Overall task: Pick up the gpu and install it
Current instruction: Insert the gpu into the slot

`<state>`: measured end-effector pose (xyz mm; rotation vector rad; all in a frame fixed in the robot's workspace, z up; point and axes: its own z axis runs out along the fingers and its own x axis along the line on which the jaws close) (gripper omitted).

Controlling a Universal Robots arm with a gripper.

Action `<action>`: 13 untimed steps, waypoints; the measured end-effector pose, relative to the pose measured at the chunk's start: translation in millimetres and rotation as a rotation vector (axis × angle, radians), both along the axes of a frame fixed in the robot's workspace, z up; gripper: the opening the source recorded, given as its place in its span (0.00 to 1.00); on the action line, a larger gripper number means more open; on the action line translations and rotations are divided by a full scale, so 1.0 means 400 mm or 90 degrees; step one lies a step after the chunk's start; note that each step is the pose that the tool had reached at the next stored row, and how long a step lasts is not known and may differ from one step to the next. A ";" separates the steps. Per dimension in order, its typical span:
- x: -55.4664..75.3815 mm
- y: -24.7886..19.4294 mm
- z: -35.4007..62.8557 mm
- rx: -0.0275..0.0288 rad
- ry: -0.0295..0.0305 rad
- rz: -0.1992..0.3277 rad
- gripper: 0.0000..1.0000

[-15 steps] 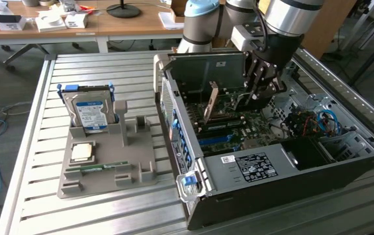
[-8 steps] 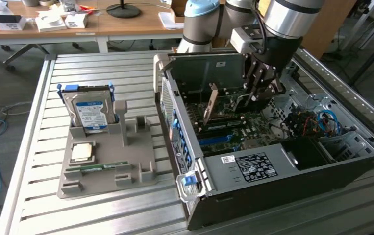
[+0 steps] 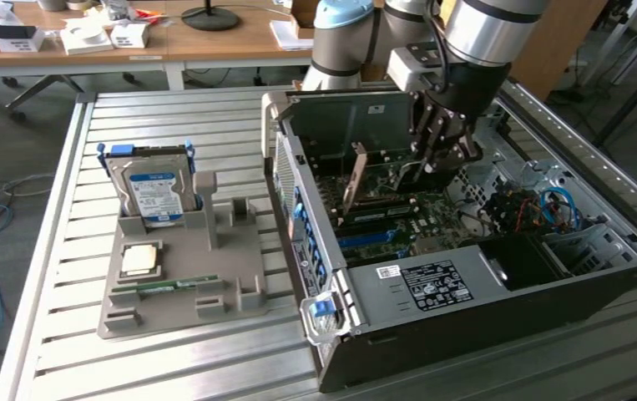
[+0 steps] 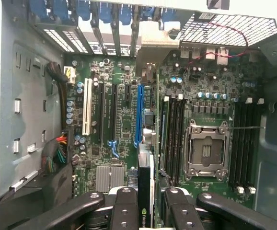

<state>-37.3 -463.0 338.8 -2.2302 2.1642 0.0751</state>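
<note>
- The jaws are closed narrow on the gpu (image 4: 145, 184). In the wrist view, one dark finger (image 4: 124, 208) sits on each side of the card's thin edge.
- The gpu is held edge-on inside the open computer case (image 3: 518, 309), above the green motherboard (image 4: 119, 120). It lies along the line of the long blue slot (image 4: 139, 115).
- The pictures do not settle whether the card's edge touches that slot.
- At the card's far end a pale metal bracket (image 4: 155, 36) sits close to the row of rear slot openings in the case wall.
- In the upper right of the exterior view the arm (image 3: 485, 33) comes down into the case.
- The empty processor socket (image 4: 208, 151), with its metal frame, lies beside the card on the motherboard.
- The case rests on a slatted metal tabletop (image 3: 62, 251).
- In the left half of the exterior view a grey holder (image 3: 201, 276) rests on the same tabletop, well apart from the jaws.
- A silver hard drive (image 3: 154, 188) with a blue-white label stands upright at the holder's far end.
- A square processor chip (image 3: 141, 259) lies flat in the holder, and a narrow green memory stick (image 3: 168, 288) lies just below it in the frame.
</note>
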 end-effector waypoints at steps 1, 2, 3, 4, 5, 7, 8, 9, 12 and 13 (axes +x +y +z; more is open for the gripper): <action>0.000 0.000 0.000 0.0000 0.0000 0.000 0.26; 0.000 0.000 0.000 0.0000 0.0000 0.000 0.26; 0.000 0.000 0.000 0.0000 0.0000 0.000 0.26; 0.000 0.000 0.000 0.0000 0.0000 0.000 0.26; 0.000 0.000 0.000 -0.0001 0.0000 0.000 0.26; 0.000 0.000 0.000 0.0000 0.0000 0.000 0.26; 0.000 0.000 -0.002 0.0001 -0.0001 0.000 0.26; 0.000 0.000 -0.005 0.0000 -0.0001 0.000 0.26; 0.000 0.000 -0.015 0.0000 -0.0002 0.000 0.26; -0.001 0.000 -0.019 0.0000 -0.0002 0.000 0.26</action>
